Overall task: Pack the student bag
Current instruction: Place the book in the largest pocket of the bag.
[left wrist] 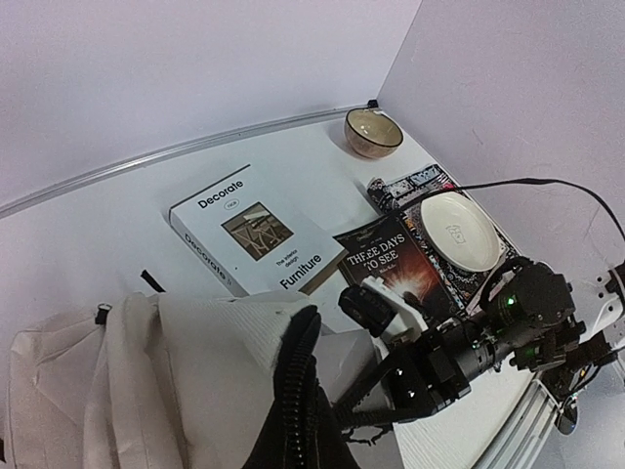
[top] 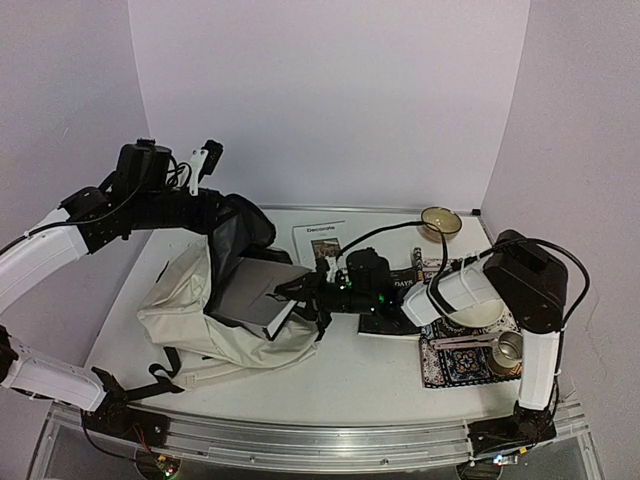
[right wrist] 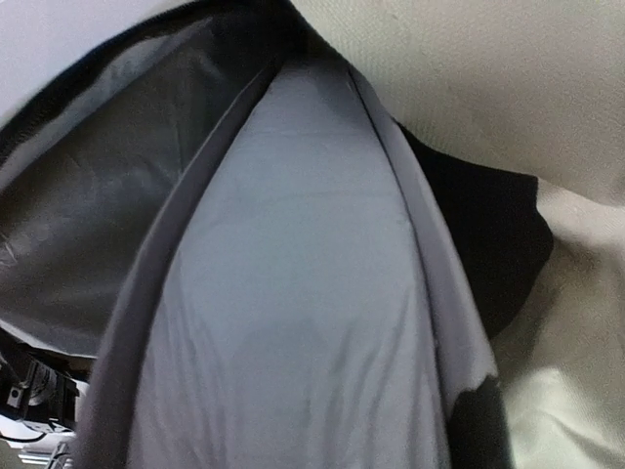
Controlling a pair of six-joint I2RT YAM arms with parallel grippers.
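Note:
The cream student bag (top: 190, 310) lies at the table's left with its mouth facing right. My left gripper (top: 222, 215) is shut on the bag's upper flap and holds it raised. In the left wrist view the cream fabric (left wrist: 117, 391) and black zipper (left wrist: 293, 391) show; my own fingers are hidden. My right gripper (top: 298, 292) is shut on a flat grey book (top: 250, 288) that sits partly inside the mouth; it also shows in the left wrist view (left wrist: 376, 327). The right wrist view shows the bag's dark inside and a grey surface (right wrist: 303, 293); its fingers are hidden.
A white "Decorate" book (top: 318, 240) (left wrist: 254, 230) lies behind the bag. A dark "Three Days to See" book (left wrist: 391, 264) lies under my right arm. A bowl (top: 441, 221) is at the back right. A white plate (left wrist: 459, 230) and metal cup (top: 508, 350) sit on a patterned mat (top: 450, 360).

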